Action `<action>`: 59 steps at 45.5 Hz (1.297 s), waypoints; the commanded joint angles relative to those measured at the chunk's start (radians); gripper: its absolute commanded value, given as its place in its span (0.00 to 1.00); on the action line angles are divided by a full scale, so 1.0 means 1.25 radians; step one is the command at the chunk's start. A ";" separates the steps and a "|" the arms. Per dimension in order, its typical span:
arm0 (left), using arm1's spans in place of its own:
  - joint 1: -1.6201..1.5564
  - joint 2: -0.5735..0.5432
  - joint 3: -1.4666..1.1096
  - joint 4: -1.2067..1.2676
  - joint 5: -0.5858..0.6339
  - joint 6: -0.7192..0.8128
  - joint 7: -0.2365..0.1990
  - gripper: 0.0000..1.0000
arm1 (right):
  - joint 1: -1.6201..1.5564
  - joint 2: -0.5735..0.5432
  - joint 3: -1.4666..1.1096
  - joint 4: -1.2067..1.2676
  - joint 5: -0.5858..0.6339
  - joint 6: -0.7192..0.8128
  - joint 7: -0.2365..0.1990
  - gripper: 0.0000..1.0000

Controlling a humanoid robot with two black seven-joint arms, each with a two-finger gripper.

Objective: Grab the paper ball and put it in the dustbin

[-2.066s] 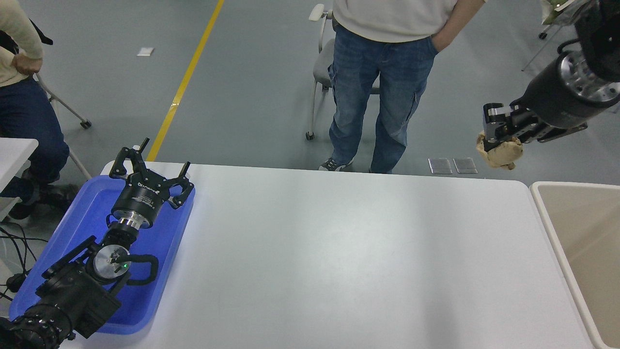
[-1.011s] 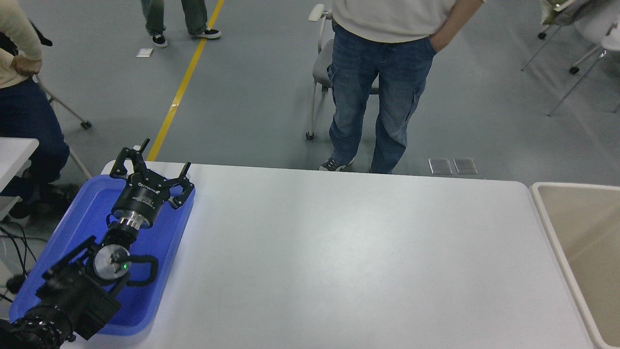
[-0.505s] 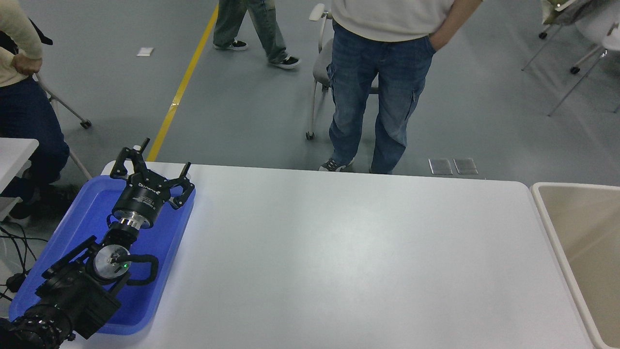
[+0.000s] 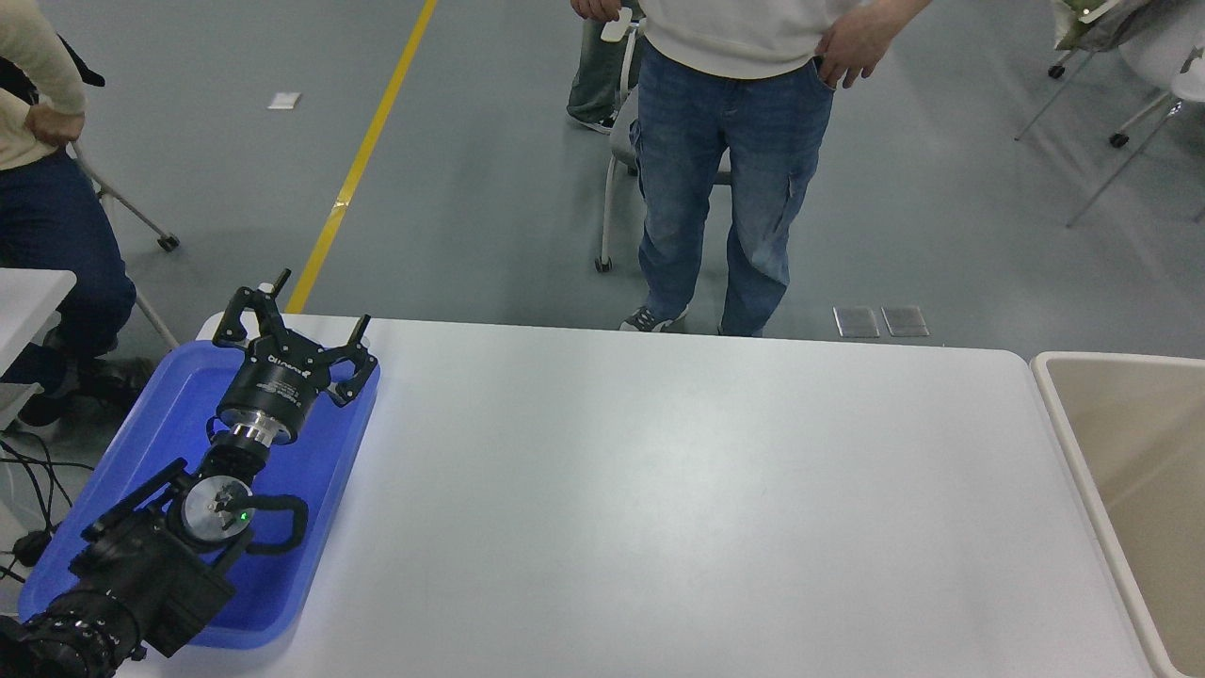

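Note:
The beige dustbin stands at the table's right end, cut off by the picture's right edge; the part of its inside that shows holds nothing. The paper ball is out of view. My right arm and gripper are out of view. My left gripper is parked open and empty over the blue tray at the lower left.
The white table fills the middle. A person in jeans stands at the far side, in front of a grey chair. Another person sits at the far left beside a second white table.
My right arm, which held the paper ball above the bin's far corner, has left the view with the ball. A passer-by crossed behind; the standing person took the hand out of the pocket.

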 commanded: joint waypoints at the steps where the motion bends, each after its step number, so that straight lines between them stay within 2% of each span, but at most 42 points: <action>1: 0.000 0.000 0.000 0.000 0.001 0.000 0.000 1.00 | -0.173 0.106 0.120 -0.183 -0.001 -0.072 0.000 0.00; 9: 0.000 0.000 0.000 0.000 0.001 0.000 0.000 1.00 | -0.216 0.154 0.135 -0.262 0.001 -0.075 0.000 0.00; 25: 0.000 0.000 0.000 0.000 0.001 0.000 0.000 1.00 | -0.232 0.176 0.142 -0.266 -0.002 -0.118 0.000 0.00; 26: 0.000 0.000 0.000 0.000 0.001 0.000 0.000 1.00 | -0.232 0.175 0.136 -0.266 -0.003 -0.119 0.000 0.04; 27: 0.000 0.000 0.000 0.000 0.001 0.000 0.000 1.00 | -0.232 0.175 0.135 -0.266 -0.003 -0.119 0.000 0.15; 31: 0.000 0.000 0.000 0.000 0.001 0.000 0.000 1.00 | -0.231 0.170 0.135 -0.266 -0.003 -0.124 0.000 0.67; 32: 0.000 0.000 0.000 0.000 0.001 0.000 0.000 1.00 | -0.231 0.170 0.135 -0.266 -0.003 -0.127 -0.001 0.76; 33: 0.000 0.000 0.000 0.000 0.001 0.000 0.000 1.00 | -0.230 0.170 0.135 -0.266 -0.003 -0.130 -0.001 0.79; 49: 0.000 0.000 0.000 0.000 0.001 0.000 0.000 1.00 | -0.227 0.166 0.143 -0.261 -0.002 -0.138 -0.001 0.85; 55: 0.000 0.000 0.000 0.000 0.001 0.000 0.000 1.00 | -0.216 0.166 0.152 -0.258 -0.001 -0.138 -0.001 0.99; 59: 0.000 0.000 0.000 0.000 0.001 0.000 0.000 1.00 | -0.207 0.166 0.174 -0.257 -0.001 -0.138 -0.001 0.99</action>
